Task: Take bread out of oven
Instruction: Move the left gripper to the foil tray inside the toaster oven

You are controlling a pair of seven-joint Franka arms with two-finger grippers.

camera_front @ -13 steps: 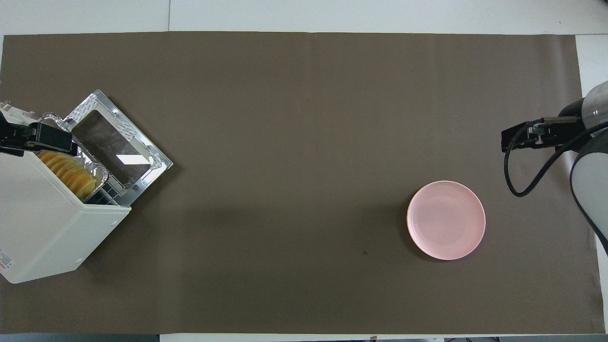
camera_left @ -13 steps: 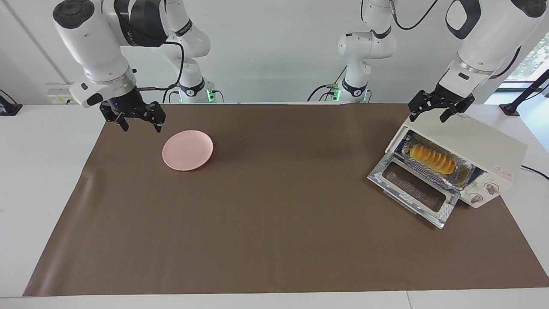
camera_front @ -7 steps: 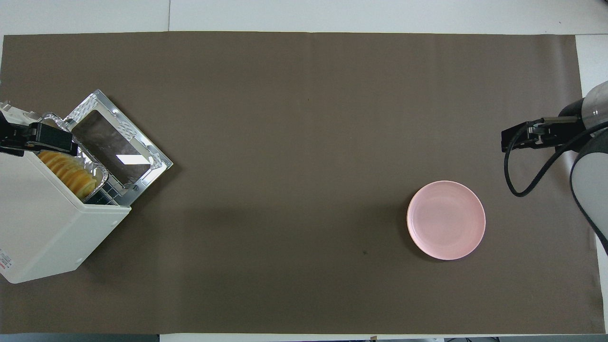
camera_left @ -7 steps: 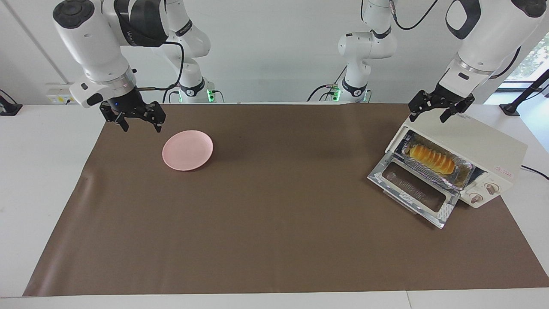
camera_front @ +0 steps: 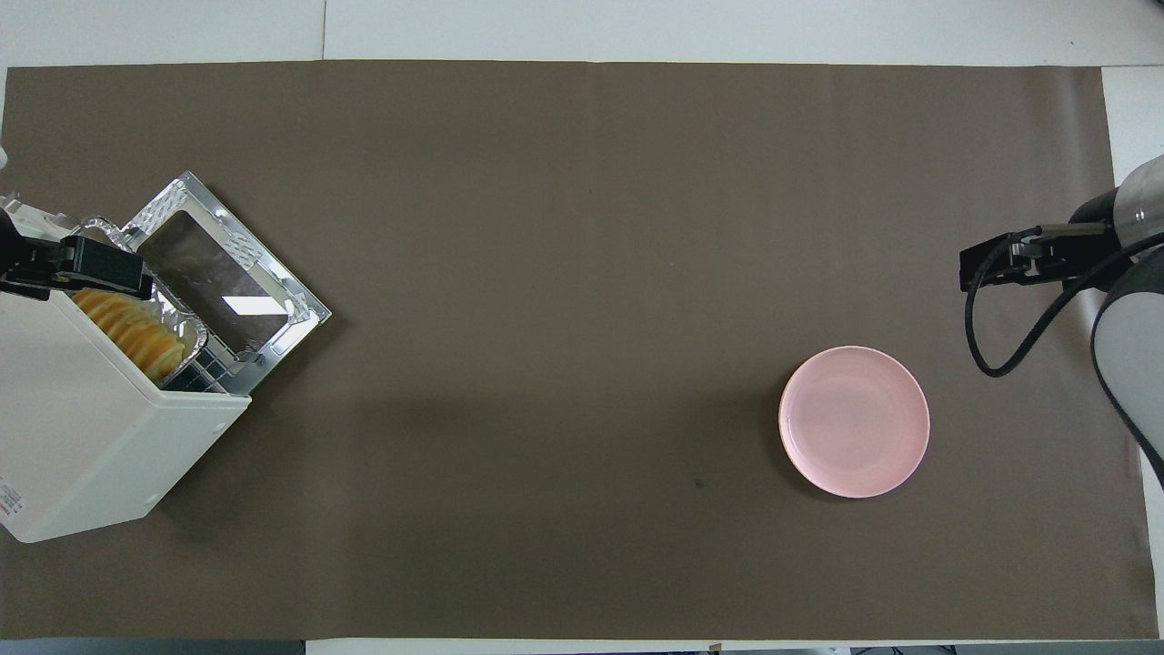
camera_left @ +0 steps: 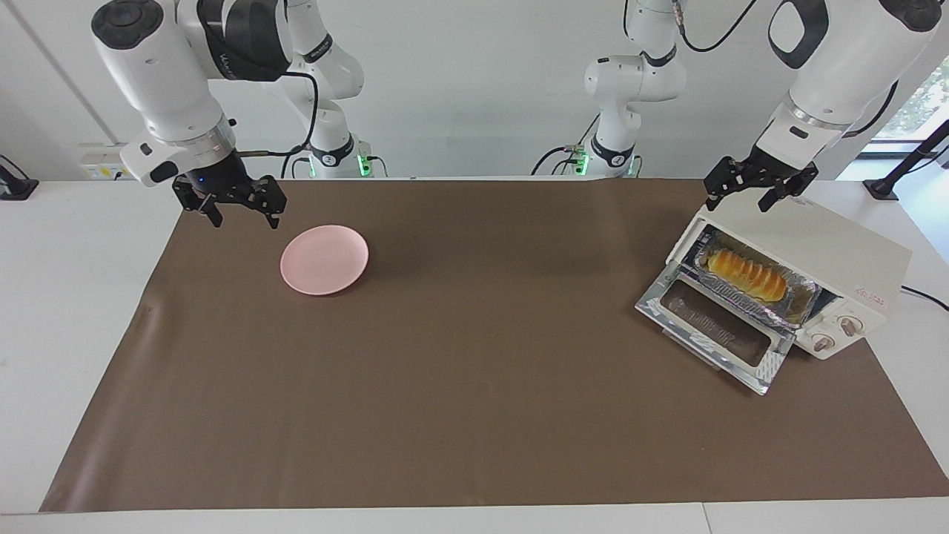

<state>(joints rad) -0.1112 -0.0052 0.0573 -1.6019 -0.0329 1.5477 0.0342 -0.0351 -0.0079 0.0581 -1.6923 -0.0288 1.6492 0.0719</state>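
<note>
Golden-yellow bread (camera_left: 745, 274) is still seen sitting in its crinkled foil tray (camera_left: 797, 300) on the rack inside the oven (camera_left: 830, 256), so the main job hasn't been done yet. What can be counted as done: the oven's glass door (camera_left: 715, 326) is already dropped flat open onto the brown mat (camera_left: 474, 386), and the loaf is fully exposed. The oven is parked at the mat's edge toward the left arm's end of the table, turned at an angle so its mouth faces the middle of the mat.

Left gripper (camera_left: 756, 194) is held in the air just over the top corner of the oven, above the tray, with its jaws spread wide and nothing in them. No contact with bread or tray is visible. Right gripper (camera_left: 241, 211) is parked over the mat toward the right arm's end, jaws also spread wide and empty; that arm looks to be waiting.

Pink plate (camera_left: 324, 259) is found empty just beside the right gripper, well apart from the oven.

Still left, by the look of it: the loaf has to be reached, gripped, and lifted out of the oven. Probably the plate is meant as the drop spot, but that's only a guess.
</note>
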